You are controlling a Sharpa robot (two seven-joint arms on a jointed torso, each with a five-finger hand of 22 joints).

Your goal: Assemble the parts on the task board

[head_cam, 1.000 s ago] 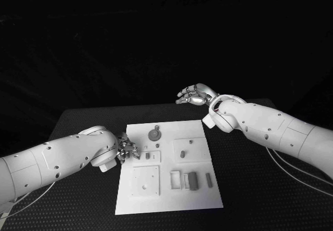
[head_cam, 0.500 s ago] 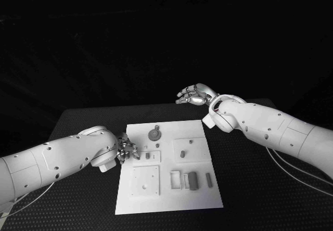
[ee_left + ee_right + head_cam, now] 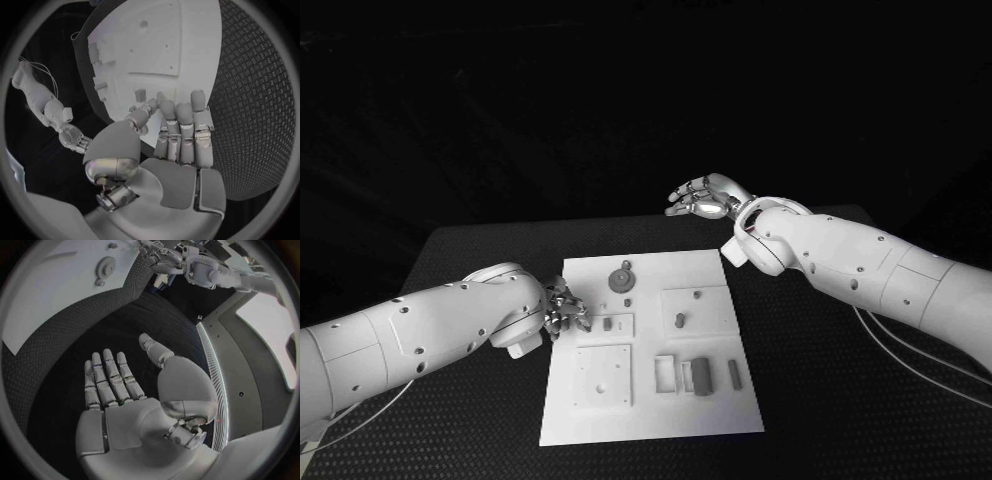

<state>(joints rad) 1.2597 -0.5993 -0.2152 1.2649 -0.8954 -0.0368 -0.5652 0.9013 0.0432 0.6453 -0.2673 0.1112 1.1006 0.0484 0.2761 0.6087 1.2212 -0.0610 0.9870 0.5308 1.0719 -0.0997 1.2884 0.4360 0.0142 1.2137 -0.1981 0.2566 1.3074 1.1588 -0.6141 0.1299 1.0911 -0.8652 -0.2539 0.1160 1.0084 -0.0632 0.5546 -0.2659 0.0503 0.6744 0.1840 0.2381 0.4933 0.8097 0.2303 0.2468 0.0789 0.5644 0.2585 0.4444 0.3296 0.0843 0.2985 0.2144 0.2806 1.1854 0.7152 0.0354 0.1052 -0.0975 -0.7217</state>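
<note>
Nothing has shifted over the last second. The left hand (image 3: 565,312) stays at the task board's (image 3: 718,405) left edge, mid-frame, fingers nearly closed and apparently grasping a small part. The right hand (image 3: 705,197) hangs released beyond the board's upper right, so assembly appears stalled.

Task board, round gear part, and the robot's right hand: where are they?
task board (image 3: 718,400), head view, bare near corner.
round gear part (image 3: 622,279), head view, its middle.
right hand (image 3: 119,390), right wrist view, base of fingers.

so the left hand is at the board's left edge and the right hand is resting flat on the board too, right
Not quite. The left hand is at the left edge of the task board, but the right hand is raised beyond the board's far end, open and holding nothing. The head view shows this.
</note>
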